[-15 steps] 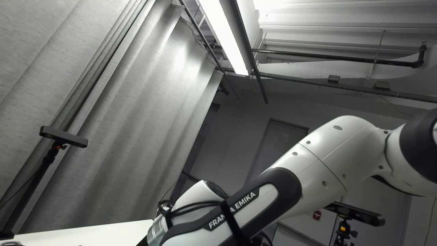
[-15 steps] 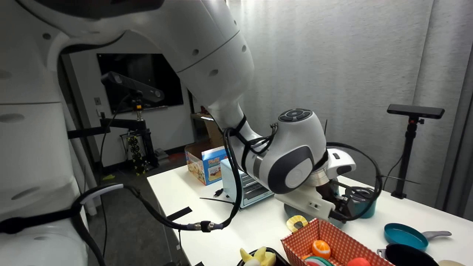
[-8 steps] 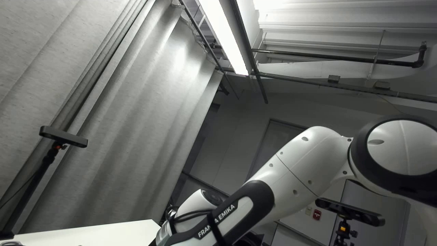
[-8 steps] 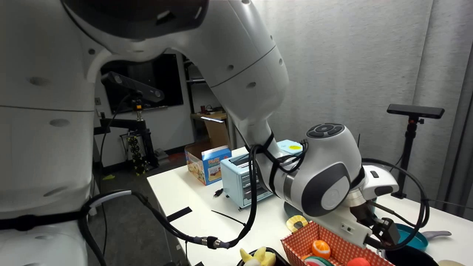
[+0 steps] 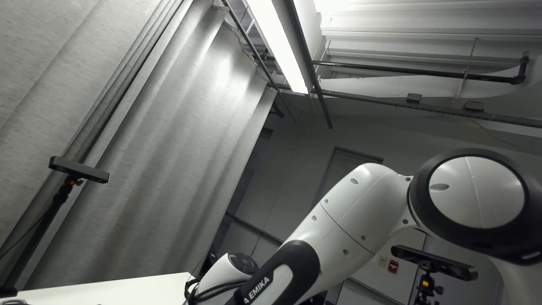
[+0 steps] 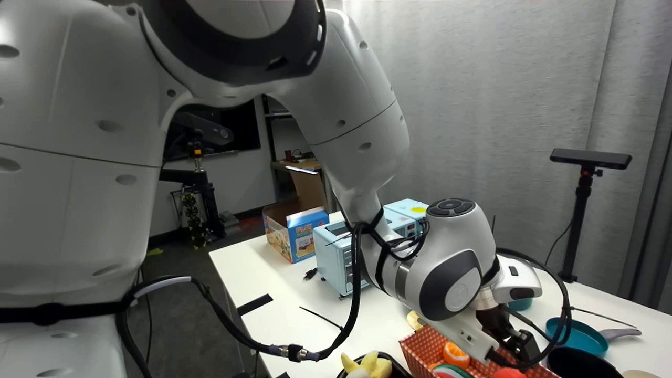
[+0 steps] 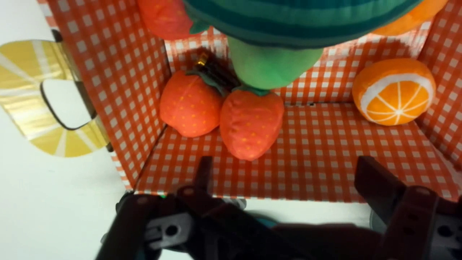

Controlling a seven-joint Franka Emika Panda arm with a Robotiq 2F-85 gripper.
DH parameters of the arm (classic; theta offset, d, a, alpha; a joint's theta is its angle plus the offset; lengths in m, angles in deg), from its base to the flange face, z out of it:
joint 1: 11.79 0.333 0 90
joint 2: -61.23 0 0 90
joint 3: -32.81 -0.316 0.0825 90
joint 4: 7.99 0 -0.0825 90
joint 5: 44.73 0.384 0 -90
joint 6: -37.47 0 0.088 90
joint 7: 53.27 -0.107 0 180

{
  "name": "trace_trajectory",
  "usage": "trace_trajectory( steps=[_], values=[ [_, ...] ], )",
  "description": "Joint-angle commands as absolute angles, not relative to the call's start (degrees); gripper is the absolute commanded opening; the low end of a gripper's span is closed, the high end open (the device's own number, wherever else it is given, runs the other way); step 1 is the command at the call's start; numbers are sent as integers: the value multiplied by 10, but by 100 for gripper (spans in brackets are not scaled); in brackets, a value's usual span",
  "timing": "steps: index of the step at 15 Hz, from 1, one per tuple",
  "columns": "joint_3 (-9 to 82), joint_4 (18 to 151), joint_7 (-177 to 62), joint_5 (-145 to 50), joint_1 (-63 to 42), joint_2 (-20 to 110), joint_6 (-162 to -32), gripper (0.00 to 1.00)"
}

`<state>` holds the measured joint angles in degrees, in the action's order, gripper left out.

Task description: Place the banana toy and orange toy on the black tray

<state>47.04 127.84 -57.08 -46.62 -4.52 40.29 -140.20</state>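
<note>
An orange toy (image 7: pixel 395 92) with a slice pattern lies in a red checkered box (image 7: pixel 314 151); it also shows in an exterior view (image 6: pixel 455 354). Part of another orange thing (image 7: pixel 415 18) shows at the wrist view's top right. The black tray (image 6: pixel 401 370) is cut off at the bottom of an exterior view. It holds a yellow plush toy (image 6: pixel 368 365) that looks like a peeled banana. My gripper (image 7: pixel 283 162) is open and empty over the box, its fingertips apart from the orange toy. The gripper (image 6: pixel 525 346) is over the box's far side in an exterior view.
Strawberry toys (image 7: pixel 251 124) and a green-striped toy (image 7: pixel 299 25) share the box. A pineapple ring (image 7: pixel 54 144) lies outside its wall. A teal pan (image 6: pixel 575 336), a black pot (image 6: pixel 583 365) and a light blue toaster oven (image 6: pixel 333 262) stand on the white table.
In an exterior view the gripper has moved right and down from beyond the box, then slightly left and lower, to over the box. The toys and tray have not moved.
</note>
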Motion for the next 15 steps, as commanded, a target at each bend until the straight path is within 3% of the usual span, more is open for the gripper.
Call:
trace_trajectory(
  steps=[1, 9, 11, 12, 15],
  values=[
    [476, 1245, -599, -465, -43, 372, -1388, 100],
    [482, 1194, -615, -458, -46, 313, -1379, 97],
    [482, 1187, -620, -455, -47, 304, -1376, 73],
    [482, 1184, -622, -454, -47, 300, -1374, 72],
    [488, 1178, -630, -456, -44, 297, -1366, 48]
  ],
)
